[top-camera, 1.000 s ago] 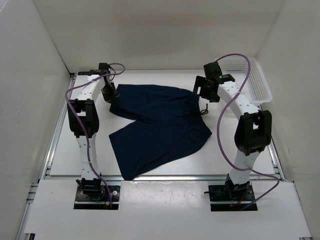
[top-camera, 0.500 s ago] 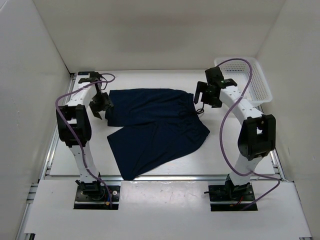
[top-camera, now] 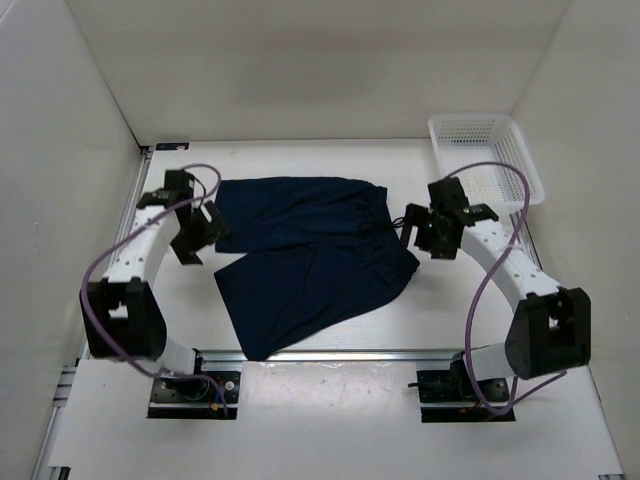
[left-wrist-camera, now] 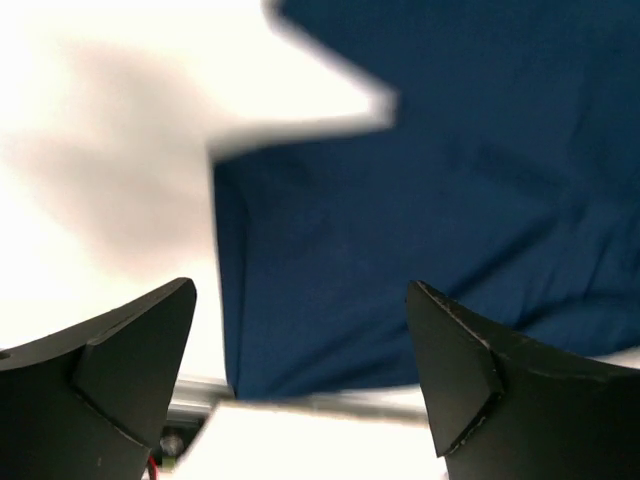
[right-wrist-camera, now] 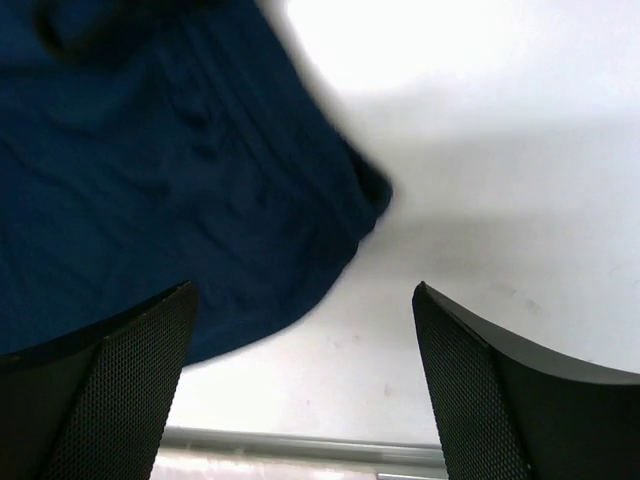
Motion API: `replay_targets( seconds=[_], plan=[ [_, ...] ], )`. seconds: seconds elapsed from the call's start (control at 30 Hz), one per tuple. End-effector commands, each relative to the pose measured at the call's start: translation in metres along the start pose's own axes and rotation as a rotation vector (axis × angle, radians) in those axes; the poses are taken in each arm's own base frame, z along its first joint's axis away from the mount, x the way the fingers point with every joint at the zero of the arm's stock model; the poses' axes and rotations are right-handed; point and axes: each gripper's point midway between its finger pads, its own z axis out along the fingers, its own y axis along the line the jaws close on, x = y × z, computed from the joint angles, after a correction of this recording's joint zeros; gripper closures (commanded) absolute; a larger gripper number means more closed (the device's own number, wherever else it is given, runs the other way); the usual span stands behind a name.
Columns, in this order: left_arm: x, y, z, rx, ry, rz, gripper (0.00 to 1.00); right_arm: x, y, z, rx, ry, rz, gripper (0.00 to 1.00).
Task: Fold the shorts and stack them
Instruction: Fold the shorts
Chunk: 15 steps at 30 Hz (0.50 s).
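Your shorts [top-camera: 310, 250] lie spread on the worktop [top-camera: 330, 160] between the two arms, waistband towards the right. One leg runs to the far left. The other leg slants to the near left, its corner reaching the worktop's front edge.

Your left arm is folded low, with its elbow close to the near left corner. Its forearm climbs away from you and the wrist turns in towards the cloth. The left pincer [top-camera: 195, 235] sits just beside the left edge of the far leg, close to the notch between the legs. In the left wrist view the left pincer [left-wrist-camera: 300, 285] stands wide with nothing between its fingers [left-wrist-camera: 110, 370]. The navy fabric [left-wrist-camera: 450, 200] fills the middle and right of the picture beyond them, though the view is blurred.

Your right arm mirrors it, with its elbow low at the near right and its forearm slanting up and inward. The right pincer [top-camera: 425, 230] is just off the waistband edge. In the right wrist view the right pincer [right-wrist-camera: 304, 290] is also spread wide and holds nothing. There the shorts [right-wrist-camera: 150, 180] lie to the left and bare worktop [right-wrist-camera: 500, 150] to the right.

The white mesh basket [top-camera: 478, 145] stands in the far right corner, well apart from the shorts.
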Motion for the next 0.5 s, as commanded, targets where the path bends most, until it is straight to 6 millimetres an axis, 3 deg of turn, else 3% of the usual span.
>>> replay_targets(
  seconds=[0.0, 0.1, 0.13, 0.17, 0.27, 0.33, 0.43, 0.47],
  plan=[
    [0.069, -0.014, 0.005, 0.107, 0.144, -0.012, 0.04, 0.043, -0.001, 0.003, -0.090, 0.092, 0.094, 0.09],
    [0.118, -0.010, 0.015, 0.098, 0.211, -0.020, 0.04, 0.054, -0.007, 0.008, -0.127, 0.100, 0.177, 0.15],
    [0.125, -0.010, 0.018, 0.098, 0.218, -0.022, 0.04, 0.068, -0.006, 0.013, -0.157, 0.141, 0.191, 0.16],
    [0.130, -0.010, 0.020, 0.095, 0.226, -0.025, 0.04, 0.066, -0.004, 0.016, -0.185, 0.130, 0.208, 0.17],
    [0.131, 0.002, 0.042, -0.001, 0.231, -0.033, 0.04, 0.067, -0.002, 0.028, -0.204, 0.157, 0.232, 0.20],
    [0.116, 0.002, 0.051, -0.051, 0.192, -0.028, 0.08, 0.058, 0.000, 0.035, -0.217, 0.142, 0.237, 0.22],
    [0.106, 0.008, 0.070, -0.127, 0.192, -0.055, 0.30, 0.053, -0.005, 0.050, -0.175, 0.155, 0.242, 0.26],
    [0.106, 0.008, 0.074, -0.134, 0.199, -0.055, 0.34, 0.048, -0.007, 0.056, -0.152, 0.153, 0.232, 0.29]
  ],
)
